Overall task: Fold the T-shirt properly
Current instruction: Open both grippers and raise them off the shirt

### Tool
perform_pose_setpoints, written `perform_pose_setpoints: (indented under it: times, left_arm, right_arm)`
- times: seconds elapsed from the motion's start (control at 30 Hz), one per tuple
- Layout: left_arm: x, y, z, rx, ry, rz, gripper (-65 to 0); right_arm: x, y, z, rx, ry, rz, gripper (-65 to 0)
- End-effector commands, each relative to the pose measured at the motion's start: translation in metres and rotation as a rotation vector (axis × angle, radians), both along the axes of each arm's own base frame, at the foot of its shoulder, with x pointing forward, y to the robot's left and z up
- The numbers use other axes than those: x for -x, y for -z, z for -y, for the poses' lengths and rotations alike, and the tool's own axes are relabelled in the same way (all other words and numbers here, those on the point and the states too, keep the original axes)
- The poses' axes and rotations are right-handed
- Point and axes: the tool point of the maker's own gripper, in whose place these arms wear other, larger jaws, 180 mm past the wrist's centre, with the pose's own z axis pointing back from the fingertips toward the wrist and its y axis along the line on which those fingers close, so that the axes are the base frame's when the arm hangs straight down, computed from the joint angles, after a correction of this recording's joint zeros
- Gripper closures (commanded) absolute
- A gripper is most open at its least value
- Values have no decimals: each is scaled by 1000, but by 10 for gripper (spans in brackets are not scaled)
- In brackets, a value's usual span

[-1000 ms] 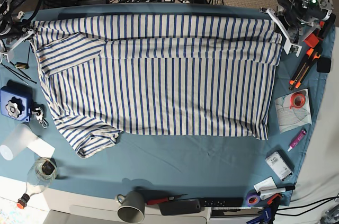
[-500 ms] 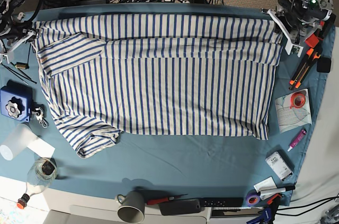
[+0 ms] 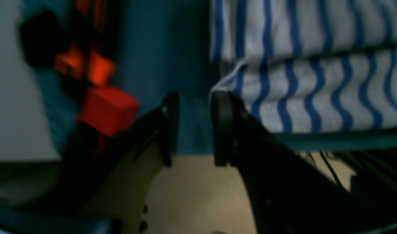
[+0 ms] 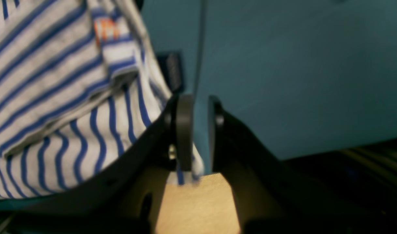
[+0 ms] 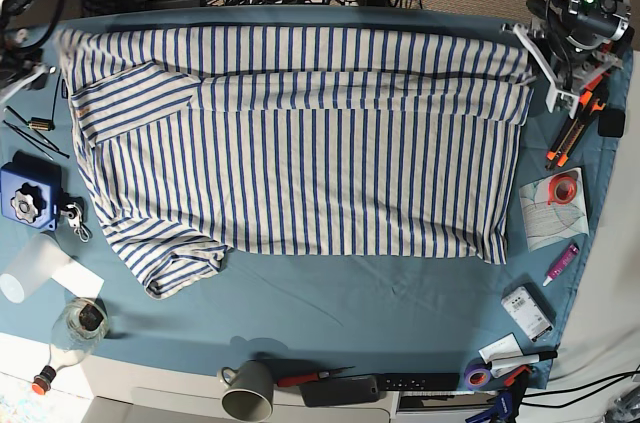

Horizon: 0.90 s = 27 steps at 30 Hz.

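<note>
We see the white cotton T-shirt with thin blue stripes spread across the middle of the teal-blue table cloth, its top strip folded down from 12 o'clock and one sleeve bunched toward 7 o'clock. In the base view the left gripper sits at 2 o'clock by the shirt's edge, though its black fingers are hard to separate from the frame there; its wrist camera shows the left gripper with jaws parted, teal cloth showing in the gap and nothing between them, the striped hem just beside one fingertip. Blurred orange blocks lie at 9 o'clock in that view; we cannot identify them. The right gripper is largely cut off at the base view's 10 o'clock edge; its wrist view shows a narrow gap, with a scrap of striped fabric hanging at one pad — whether it is pinched or merely behind, we cannot tell.
</note>
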Motion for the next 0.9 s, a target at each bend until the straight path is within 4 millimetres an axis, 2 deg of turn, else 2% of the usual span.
perform_pose_setpoints:
  times: [0.0,0.17,0.3,0.4,0.53,0.67,0.77,0.87]
  left_arm:
    - [-10,-15,-3,-27,12,67,-190]
    - [-40,-48,9,-4,61,289,-190]
    - [-53,-58,10,-1,65,345,-190]
    - [-49,-53,7,-10,51,301,-190]
    - [-35,-39,-6,-33,-30,191,-190]
    - [-27,-35,-17,-94,-52,159,-190]
    - [-30,-37,-15,-80,-47,176,-190]
    - [-44,-49,-2,-22,-12,282,-190]
  right_arm:
    - [-8,-22,11,52,-12,44,-93]
    - [-17,-50,19,102,-19,122,-92]
    - [-33,-68,16,103,-42,190,-92]
    - [-40,-73,16,103,-39,215,-92]
    - [-39,-72,17,106,-36,208,-92]
    - [-39,-73,17,106,-36,210,-92]
    - [-40,-73,17,108,-37,215,-92]
    - [-46,-79,17,117,-41,259,-93]
